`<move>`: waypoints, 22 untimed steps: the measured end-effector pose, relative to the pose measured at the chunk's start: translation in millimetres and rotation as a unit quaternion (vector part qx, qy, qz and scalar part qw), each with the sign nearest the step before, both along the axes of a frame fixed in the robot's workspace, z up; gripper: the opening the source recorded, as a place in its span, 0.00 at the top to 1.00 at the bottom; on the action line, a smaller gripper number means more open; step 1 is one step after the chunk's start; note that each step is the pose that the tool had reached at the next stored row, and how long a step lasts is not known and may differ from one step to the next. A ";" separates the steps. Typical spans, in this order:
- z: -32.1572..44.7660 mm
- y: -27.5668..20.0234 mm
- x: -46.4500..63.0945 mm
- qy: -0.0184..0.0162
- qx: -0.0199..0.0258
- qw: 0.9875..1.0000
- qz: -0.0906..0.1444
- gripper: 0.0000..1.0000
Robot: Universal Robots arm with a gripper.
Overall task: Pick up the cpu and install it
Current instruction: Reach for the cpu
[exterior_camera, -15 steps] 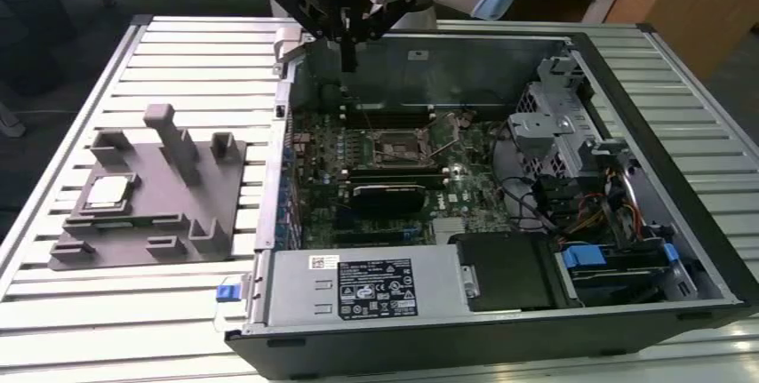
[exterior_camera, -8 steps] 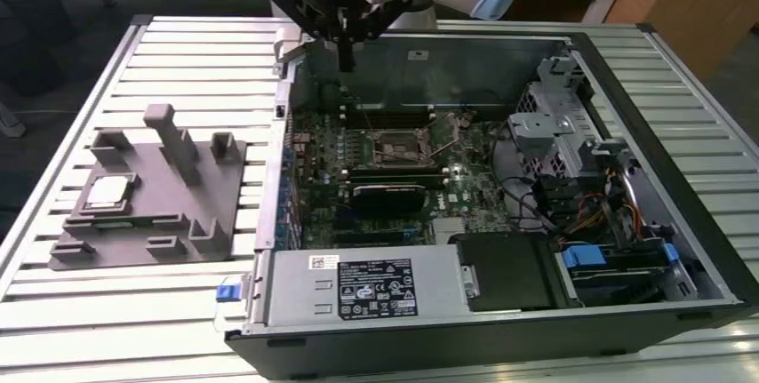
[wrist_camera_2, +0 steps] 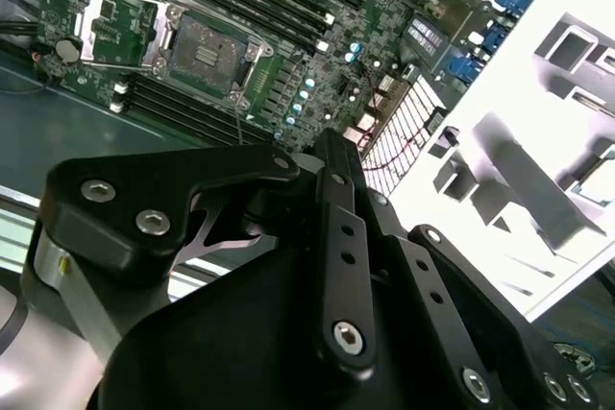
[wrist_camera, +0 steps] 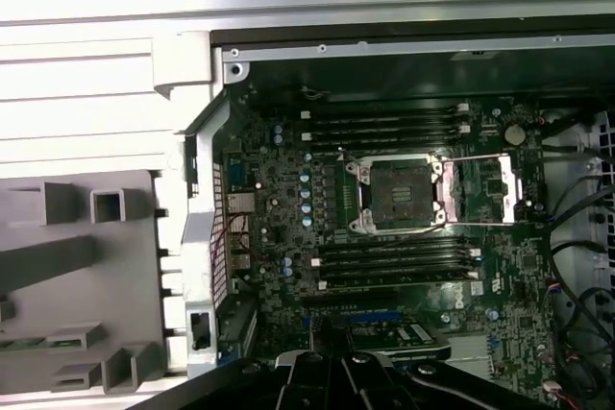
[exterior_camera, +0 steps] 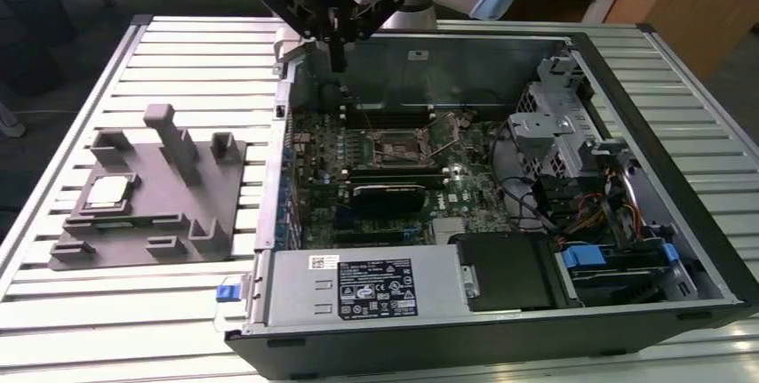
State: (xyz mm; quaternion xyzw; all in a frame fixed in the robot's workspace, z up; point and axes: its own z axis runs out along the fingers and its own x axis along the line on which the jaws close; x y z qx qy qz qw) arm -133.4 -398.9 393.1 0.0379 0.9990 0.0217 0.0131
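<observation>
The cpu [exterior_camera: 107, 192], a small silvery square with a pale rim, lies flat on the grey fixture [exterior_camera: 155, 223] at the exterior view's left, outside the computer case. My gripper [exterior_camera: 339, 63] hangs above the far left corner of the open case, well away from the cpu. Its fingers are shut together with nothing between them. The motherboard socket [exterior_camera: 397, 147] sits in the middle of the board with its metal frame swung open, and it shows in both wrist views [wrist_camera_2: 207, 50] [wrist_camera: 404, 194]. The gripper's black body [wrist_camera_2: 332, 146] is in the foreground of the second wrist view.
The open case [exterior_camera: 499, 45] holds memory slots [wrist_camera: 384, 127], a drive cage [exterior_camera: 557, 125], cables and a power supply [exterior_camera: 368, 290]. The fixture has upright posts [exterior_camera: 178, 139]. Everything rests on a slatted metal table [exterior_camera: 119, 312].
</observation>
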 end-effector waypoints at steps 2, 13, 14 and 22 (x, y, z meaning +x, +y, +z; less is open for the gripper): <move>-0.1 0.0 -1.3 0.000 0.000 1.000 0.000 0.89; -0.4 0.0 -7.9 0.000 0.000 1.000 0.000 0.89; -0.4 0.0 -8.5 0.000 0.000 1.000 0.000 0.89; -0.6 0.0 -13.2 0.000 0.000 1.000 0.000 0.89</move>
